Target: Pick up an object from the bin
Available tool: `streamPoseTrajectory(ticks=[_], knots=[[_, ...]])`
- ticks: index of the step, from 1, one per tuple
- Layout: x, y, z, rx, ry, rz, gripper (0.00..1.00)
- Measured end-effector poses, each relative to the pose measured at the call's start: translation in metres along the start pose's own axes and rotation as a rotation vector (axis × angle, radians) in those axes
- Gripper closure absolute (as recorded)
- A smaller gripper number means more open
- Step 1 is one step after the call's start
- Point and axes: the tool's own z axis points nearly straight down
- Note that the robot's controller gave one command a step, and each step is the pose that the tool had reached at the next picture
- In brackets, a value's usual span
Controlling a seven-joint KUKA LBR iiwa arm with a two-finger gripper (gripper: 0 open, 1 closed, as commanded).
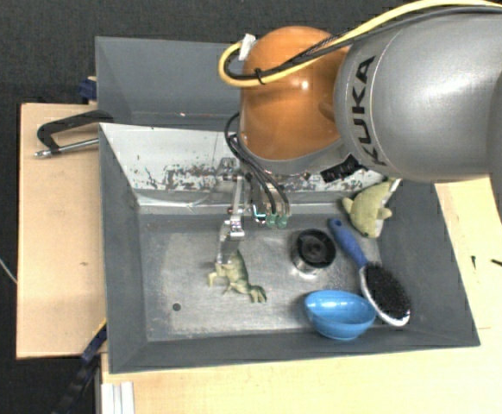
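Just under the tool [232,233], on the bin [160,274] floor left of centre, a green toy dinosaur [236,279] was noted, long axis slanting toward the near-right; the tool's spread could not be told.

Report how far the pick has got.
Done: the tool is down inside the bin, just above the green dinosaur mid-floor. In hand: lining up on that toy, though no grip on it can be made out. Left: grasp and lift, since the dinosaur lies on the floor. The brush and bowl lie apart from it.
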Motion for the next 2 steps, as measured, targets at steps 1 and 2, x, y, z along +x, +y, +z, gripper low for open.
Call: streamPoseTrajectory(ticks=[1,2], knots=[[0.0184,-0.0336,0.1176,0.002,-0.001,-0.238,0.0],[0.0165,-0.0319,0.1138,-0.001,-0.008,-0.238,1.0]])
